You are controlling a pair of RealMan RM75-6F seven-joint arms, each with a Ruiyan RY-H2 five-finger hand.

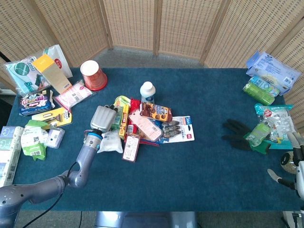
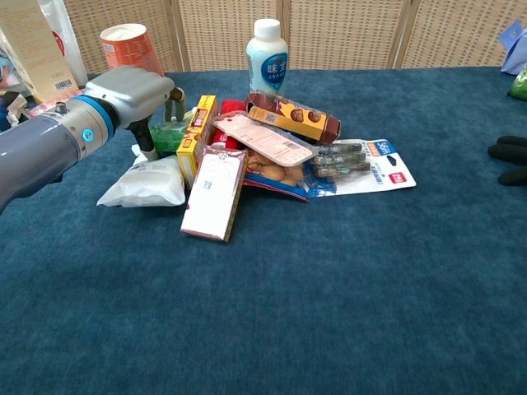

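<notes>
while the left hand (image 1: 101, 118) presses into the pile, fingers down, the green packet (image 2: 167, 137) lies just beneath, white pouch (image 2: 146, 183) nearer the wrist.

Behind the bench (image 1: 209, 95) you have a folding screen (image 1: 180, 26) of woven wicker panels in pale wooden frames, standing along the far edge and angling in toward both far corners. Between the foot of the screen and the far edge you can see a strip of grey floor (image 1: 137, 54). The bench itself is covered in a dark blue, carpet-like cloth, and the light on it is even and soft, with only faint shadows.
</notes>
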